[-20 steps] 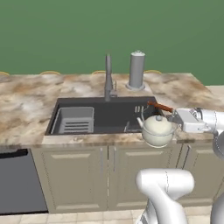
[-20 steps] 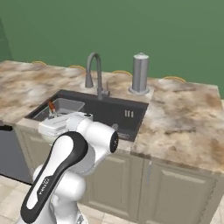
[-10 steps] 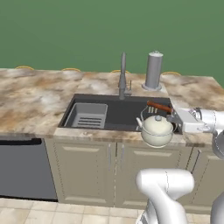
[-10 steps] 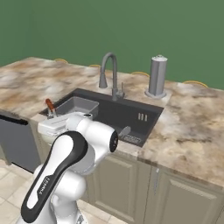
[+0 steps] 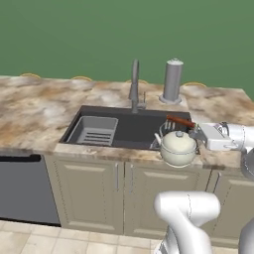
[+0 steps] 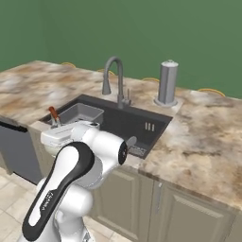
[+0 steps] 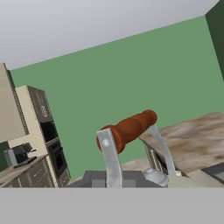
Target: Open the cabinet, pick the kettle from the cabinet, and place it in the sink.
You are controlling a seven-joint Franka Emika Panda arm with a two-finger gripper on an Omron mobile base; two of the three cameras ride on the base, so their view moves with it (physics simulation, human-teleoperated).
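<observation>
We have the kettle [image 5: 178, 147] out of the cabinet already, so opening and picking look done; what's left is lowering it into the sink [image 5: 130, 128] and letting go. The gripper [image 5: 194, 133] is pinched tight on the metal leg of the kettle's handle, below the reddish-brown wooden grip, coming in from the right of the kettle. The kettle hangs upright in the air in front of the bench, still short of the sink, not yet down inside the basin. We'd judge it needs to go further back over the basin, toward the faucet [image 5: 134, 84], then down.

The left base view gives the clean look: kettle body, lid knob, spout, and the ribbed tray [image 5: 94, 130] sitting in the left part of the sink. In the right base view the arm covers most of the kettle [image 6: 55, 137]; we get just its pale body and the tip of the wooden grip, but the sink's [image 6: 142, 124] right half shows bare, and the tall grey cylinder [image 6: 168, 83] stands on the bench behind the sink. The hand view shows the wooden grip [image 7: 127, 127] close up, with both wire legs running down from it.
</observation>
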